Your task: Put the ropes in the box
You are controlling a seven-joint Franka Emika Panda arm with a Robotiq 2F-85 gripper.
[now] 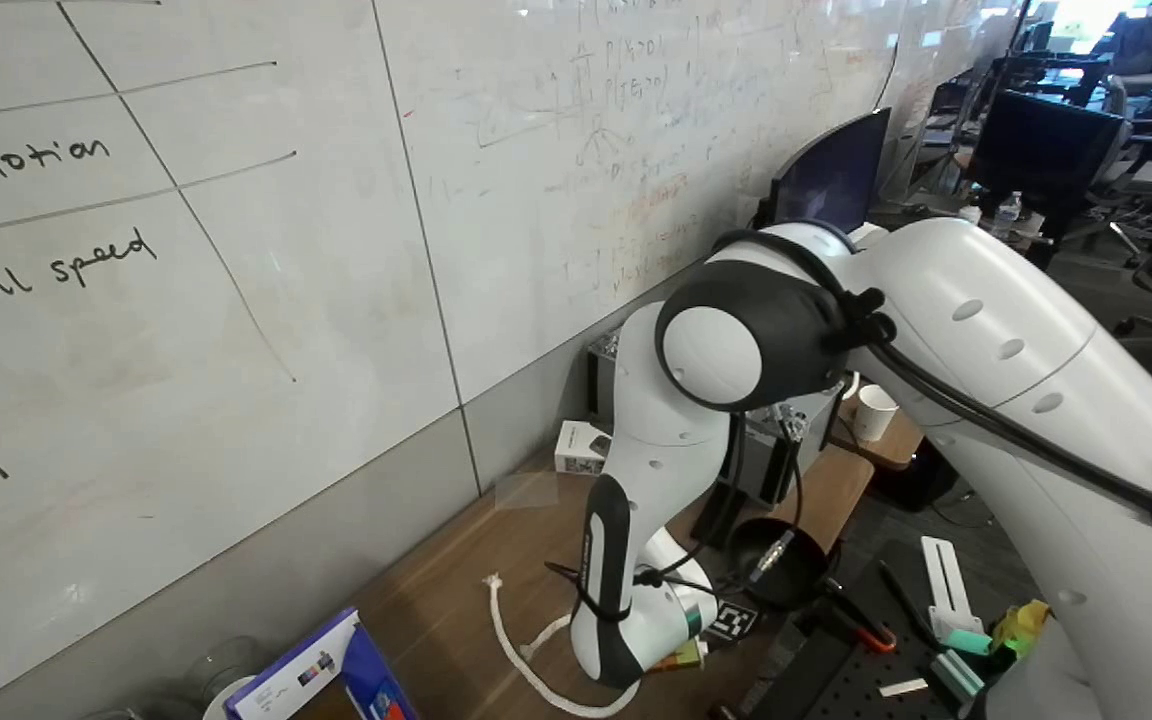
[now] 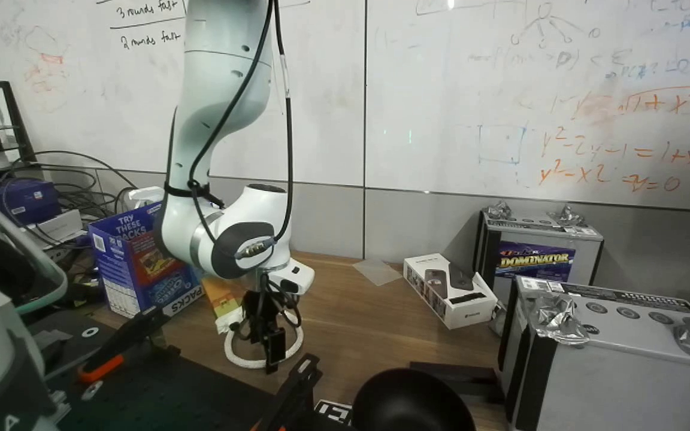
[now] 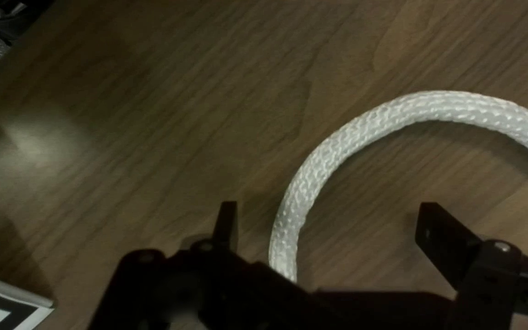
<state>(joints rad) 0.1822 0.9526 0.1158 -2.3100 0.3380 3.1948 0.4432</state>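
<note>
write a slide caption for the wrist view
White rope curving on a wood-grain tabletop, part of it showing between the fingers of the open gripper.

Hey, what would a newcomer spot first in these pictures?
Probably the big white robot arm, bent over the wooden table in both exterior views. Next, the scribbled whiteboard behind it. In the wrist view, part of the white rope shows between the tips of the open gripper.

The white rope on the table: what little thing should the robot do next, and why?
Probably close the fingers gently. In the wrist view they stand open, with a stretch of the rope showing between them, so closing might catch it, ready to lift. Whether they are low enough to get under its edges is hard to tell.
</note>
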